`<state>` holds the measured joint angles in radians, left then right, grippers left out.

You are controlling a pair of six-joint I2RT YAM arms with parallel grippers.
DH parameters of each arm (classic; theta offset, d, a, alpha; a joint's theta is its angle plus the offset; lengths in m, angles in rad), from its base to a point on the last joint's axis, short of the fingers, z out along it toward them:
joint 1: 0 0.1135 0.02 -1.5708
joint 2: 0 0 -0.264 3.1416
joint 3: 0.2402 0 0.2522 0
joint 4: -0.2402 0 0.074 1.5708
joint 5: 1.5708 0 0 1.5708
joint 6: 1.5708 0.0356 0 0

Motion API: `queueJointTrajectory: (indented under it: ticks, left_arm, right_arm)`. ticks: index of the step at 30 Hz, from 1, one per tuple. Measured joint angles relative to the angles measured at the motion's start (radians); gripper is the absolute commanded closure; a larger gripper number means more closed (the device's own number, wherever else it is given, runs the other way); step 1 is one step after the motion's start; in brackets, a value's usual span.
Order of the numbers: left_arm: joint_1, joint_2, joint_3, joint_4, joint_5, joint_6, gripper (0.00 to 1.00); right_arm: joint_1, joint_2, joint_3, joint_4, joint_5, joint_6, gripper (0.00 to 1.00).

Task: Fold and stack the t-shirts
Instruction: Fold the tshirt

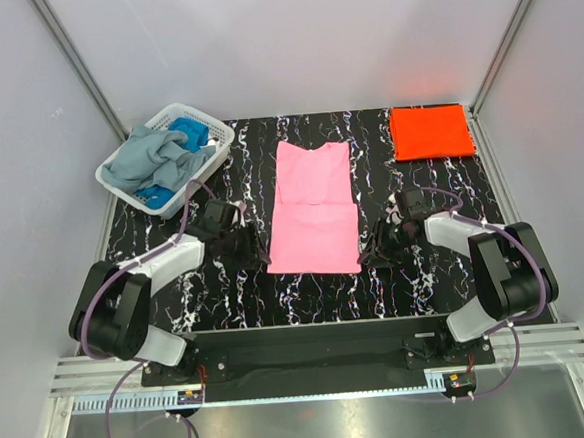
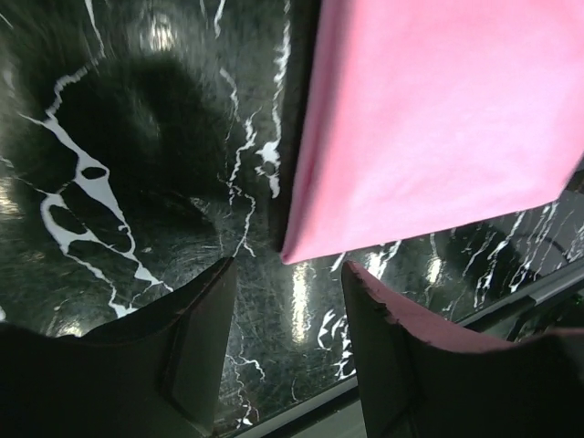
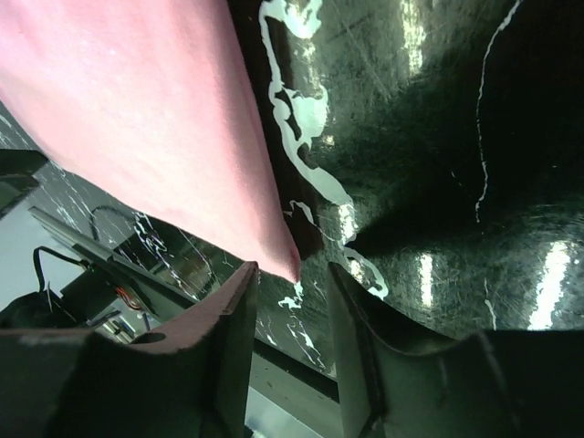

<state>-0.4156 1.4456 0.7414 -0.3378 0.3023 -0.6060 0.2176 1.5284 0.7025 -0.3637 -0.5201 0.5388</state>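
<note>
The black, white-veined tabletop (image 1: pixel 227 294) carries everything here. The pink shirt (image 1: pixel 314 212) lies flat at its centre as a long, narrow rectangle running away from the arms, with the neckline at the far end. An edge crosses it about midway, and the near half looks brighter than the far half. Its near hem sits between the 2 tools.

The white basket (image 1: pixel 219 149) stands at the far left corner, tilted relative to the tabletop edges. A crumpled grey-blue shirt (image 1: pixel 152 159) fills most of it and spills over the rim, and a blue shirt (image 1: pixel 194 136) shows underneath.

The orange shirt (image 1: pixel 431 131) rests at the far right corner, folded into a neat rectangle, well apart from the pink shirt.

The left tool (image 1: pixel 249 250) sits low, just beside the pink shirt's near left corner. In the left wrist view the left tool (image 2: pixel 287 274) is released: its jaws stand apart with only bare tabletop between them, and the pink shirt (image 2: pixel 429 119) corner lies just ahead of the middle of the gap.

The right tool (image 1: pixel 374 248) is low at the near right corner. In the right wrist view the right tool (image 3: pixel 290 274) is also released, jaws parted. The pink shirt (image 3: pixel 137 100) corner points into the gap, and neither finger pinches it.
</note>
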Motion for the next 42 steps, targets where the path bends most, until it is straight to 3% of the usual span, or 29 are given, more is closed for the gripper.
queueJointTrajectory:
  ticks: [7, 12, 18, 28, 29, 31, 35, 36, 42]
  left_arm:
    - [0.002, 0.071, -0.037, 0.089, 0.092, -0.019, 0.47]
    - [0.003, 0.089, -0.037, 0.115, 0.103, -0.025, 0.6]
    - [0.003, 0.094, -0.046, 0.126, 0.098, -0.027, 0.64]
    - [0.002, 0.1, -0.048, 0.118, 0.069, -0.029, 0.9]
    - [0.002, 0.101, -0.048, 0.118, 0.069, -0.029, 0.97]
    - [0.002, 0.101, -0.048, 0.119, 0.07, -0.03, 1.0]
    - [0.002, 0.101, -0.048, 0.119, 0.071, -0.031, 1.0]
    - [0.002, 0.101, -0.048, 0.119, 0.071, -0.031, 1.0]
    - [0.002, 0.087, -0.063, 0.13, 0.069, -0.04, 1.0]
  right_arm:
    - [0.01, 0.014, -0.023, 0.023, -0.002, 0.022, 0.55]
    - [0.012, 0.014, -0.032, 0.038, -0.004, 0.045, 0.57]
    - [0.02, 0.014, -0.047, 0.062, -0.02, 0.061, 0.56]
    - [0.05, 0.019, -0.048, 0.08, -0.02, 0.076, 0.56]
    - [0.052, 0.02, -0.048, 0.082, -0.02, 0.079, 0.57]
    - [0.054, 0.021, -0.048, 0.083, -0.019, 0.081, 0.61]
    - [0.058, 0.026, -0.051, 0.081, 0.005, 0.085, 0.87]
    - [0.058, 0.026, -0.053, 0.079, 0.013, 0.084, 0.99]
    - [0.061, 0.017, -0.063, 0.082, 0.025, 0.084, 1.0]
